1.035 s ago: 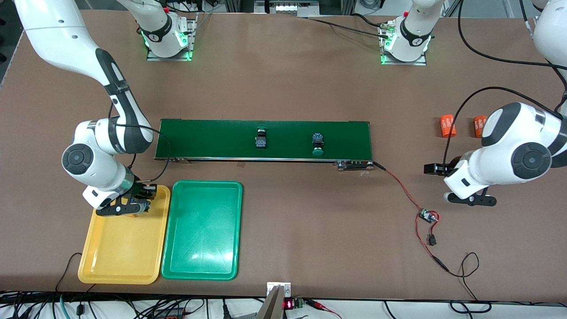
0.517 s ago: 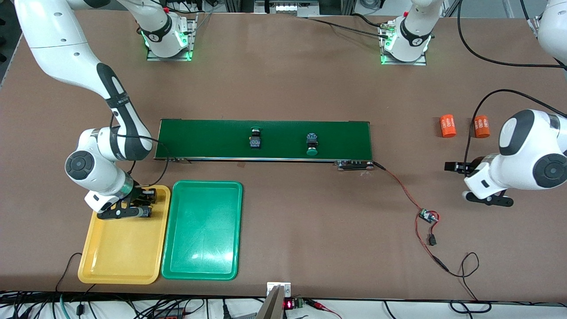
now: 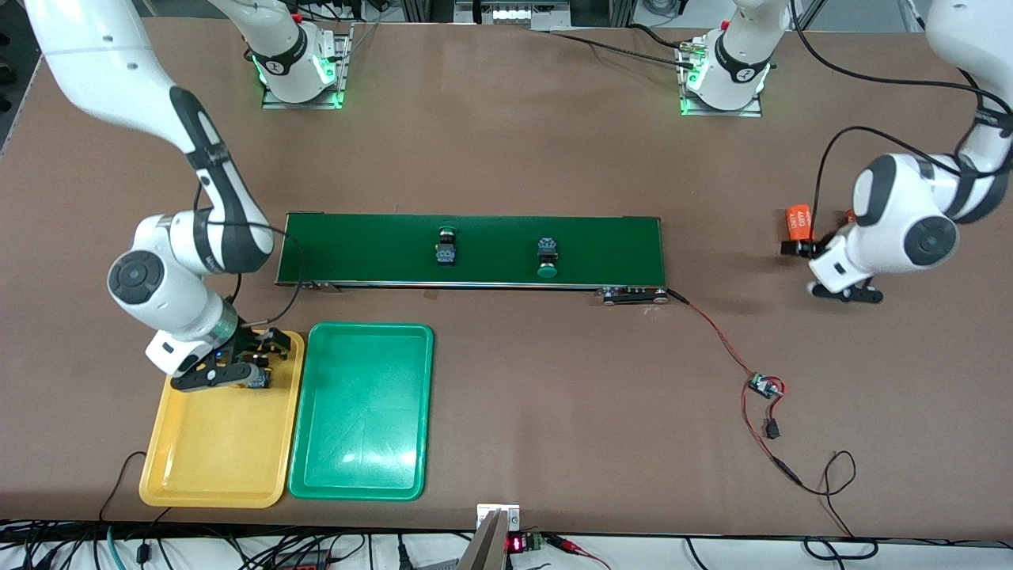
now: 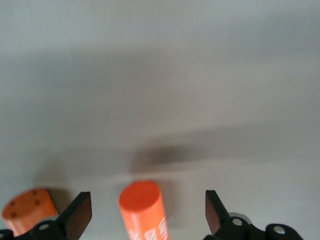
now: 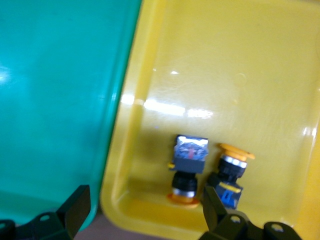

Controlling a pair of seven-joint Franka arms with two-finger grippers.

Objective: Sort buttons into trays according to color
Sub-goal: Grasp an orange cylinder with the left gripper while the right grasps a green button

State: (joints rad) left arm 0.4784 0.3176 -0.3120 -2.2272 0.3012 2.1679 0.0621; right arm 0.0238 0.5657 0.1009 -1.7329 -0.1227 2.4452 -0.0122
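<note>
Since a second ago the right hand [image 3: 257,366] has let go and now stands with fingers apart over the yellow tray's [image 3: 214,451] corner farthest from the front camera, beside the green tray [image 3: 360,467]. Two yellow-capped buttons [image 5: 189,170] lie side by side in that corner, free of the fingers. Both green-capped buttons [image 3: 446,244] on the conveyor belt [image 3: 356,245] have drifted toward the right arm's end of the tabletop [image 3: 514,158]; the second [image 3: 546,257] lies nearer the front camera's edge of the belt. Meanwhile the left hand [image 3: 827,269] has moved away from the front camera to hang over the orange cylinders [image 4: 142,207], fingers wide apart, one cylinder between them, untouched.
</note>
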